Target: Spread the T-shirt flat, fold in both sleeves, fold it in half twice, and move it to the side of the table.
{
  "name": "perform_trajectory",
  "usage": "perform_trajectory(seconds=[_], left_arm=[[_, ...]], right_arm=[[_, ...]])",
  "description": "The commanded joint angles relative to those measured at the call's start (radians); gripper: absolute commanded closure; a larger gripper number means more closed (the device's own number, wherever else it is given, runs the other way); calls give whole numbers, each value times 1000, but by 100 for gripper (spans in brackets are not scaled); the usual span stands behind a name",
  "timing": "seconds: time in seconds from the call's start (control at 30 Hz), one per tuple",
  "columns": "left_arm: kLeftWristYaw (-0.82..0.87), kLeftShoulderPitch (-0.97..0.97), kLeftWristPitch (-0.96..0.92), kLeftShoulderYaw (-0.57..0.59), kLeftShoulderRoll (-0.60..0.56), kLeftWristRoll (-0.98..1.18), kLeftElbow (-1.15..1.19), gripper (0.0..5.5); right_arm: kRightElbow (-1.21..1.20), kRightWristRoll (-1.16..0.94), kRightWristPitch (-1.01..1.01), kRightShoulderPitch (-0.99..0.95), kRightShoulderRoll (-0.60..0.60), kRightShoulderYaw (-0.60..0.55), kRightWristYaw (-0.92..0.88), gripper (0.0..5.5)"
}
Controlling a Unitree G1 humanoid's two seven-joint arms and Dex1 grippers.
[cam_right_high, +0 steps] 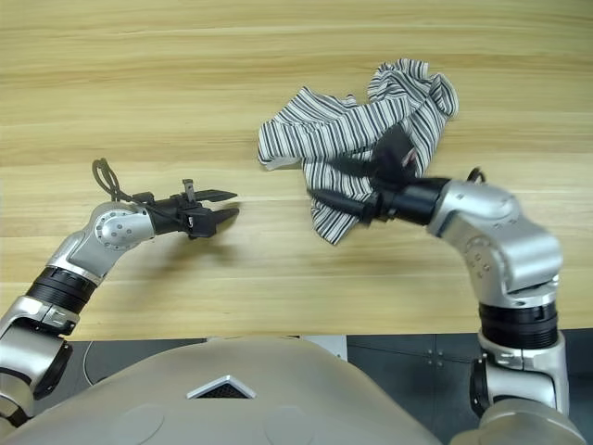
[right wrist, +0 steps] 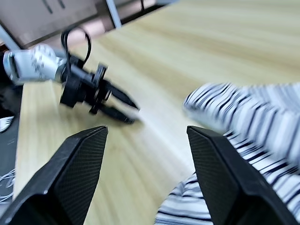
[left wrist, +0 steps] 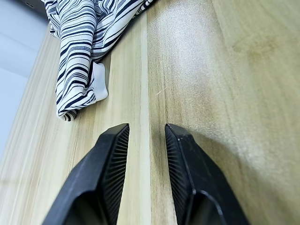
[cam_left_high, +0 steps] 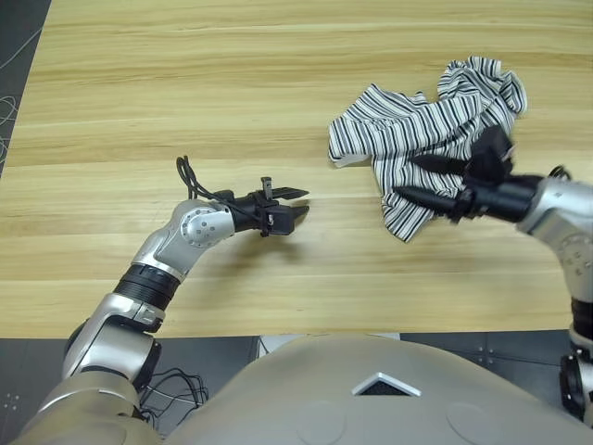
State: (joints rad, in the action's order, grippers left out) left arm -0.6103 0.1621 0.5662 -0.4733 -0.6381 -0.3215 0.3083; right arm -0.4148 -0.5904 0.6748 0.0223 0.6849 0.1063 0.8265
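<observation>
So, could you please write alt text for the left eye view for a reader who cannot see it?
A crumpled striped T-shirt lies on the right side of a wooden table. The right gripper is open at its near edge; the left gripper is open over bare wood further left.

The left gripper [cam_left_high: 304, 203] hangs low, well to the left of the T-shirt [cam_left_high: 408, 125], fingers slightly parted. The right gripper [cam_left_high: 405, 176] is over the T-shirt's near edge, fingers spread wide.
</observation>
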Motion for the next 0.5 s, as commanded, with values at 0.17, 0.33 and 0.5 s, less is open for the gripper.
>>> perform_trajectory(seconds=[0.17,0.33,0.5], left_arm=[[-30,-30,-24,-5,-16,-32,16,404],[-29,-41,-27,0,-20,-33,8,404],[-30,-40,-30,1,-18,-34,7,404]], right_arm=[[60,186,-93,83,-84,182,-76,237],[98,243,-142,74,-89,170,-92,237],[84,244,-150,70,-79,140,-79,237]])
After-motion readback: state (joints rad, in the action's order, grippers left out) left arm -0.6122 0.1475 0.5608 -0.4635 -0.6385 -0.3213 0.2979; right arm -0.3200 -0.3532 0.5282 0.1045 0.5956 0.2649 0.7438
